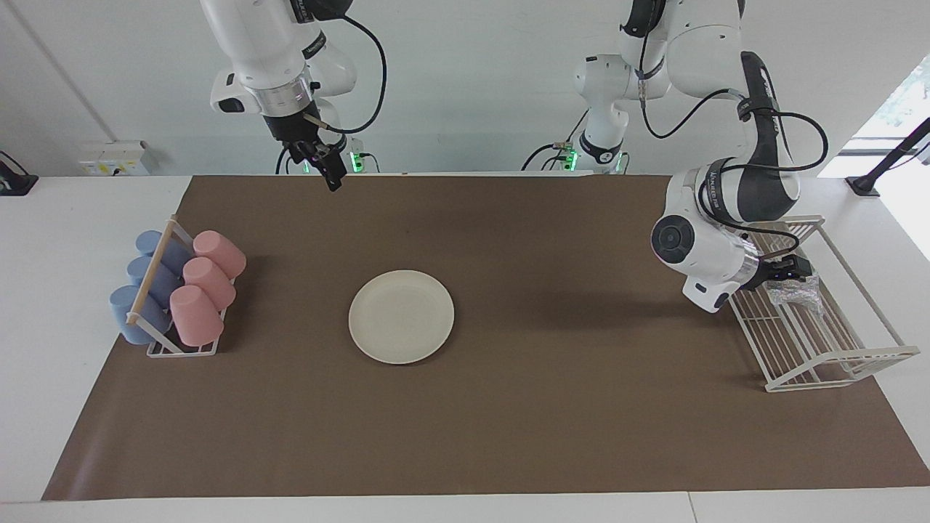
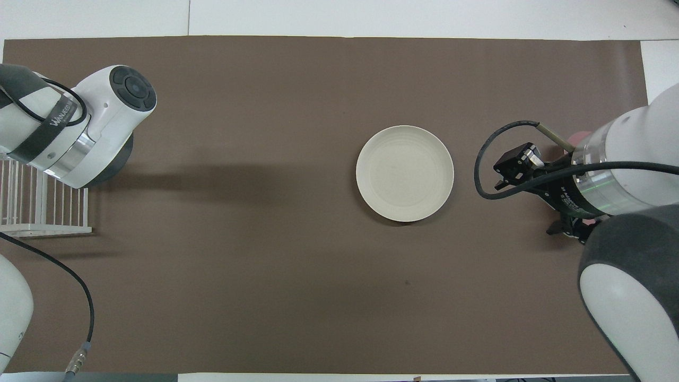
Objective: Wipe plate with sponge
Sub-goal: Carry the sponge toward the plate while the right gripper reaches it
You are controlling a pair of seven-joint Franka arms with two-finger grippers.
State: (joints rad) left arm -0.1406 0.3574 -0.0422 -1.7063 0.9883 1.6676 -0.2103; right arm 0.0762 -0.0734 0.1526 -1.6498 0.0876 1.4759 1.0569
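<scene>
Your left gripper is over the white wire rack at the left arm's end of the counter, touching the sponge; you cannot tell its grip. The plate lies mid-mat. Your right gripper is moving, open, at the plate's eleven o'clock in the facing view.

I see both views bright and evenly lit from above, everything sharp, with soft dark shadows of the arms across the brown mat, a thin shadow rimming the plate, and overexposed daylight at the window.
</scene>
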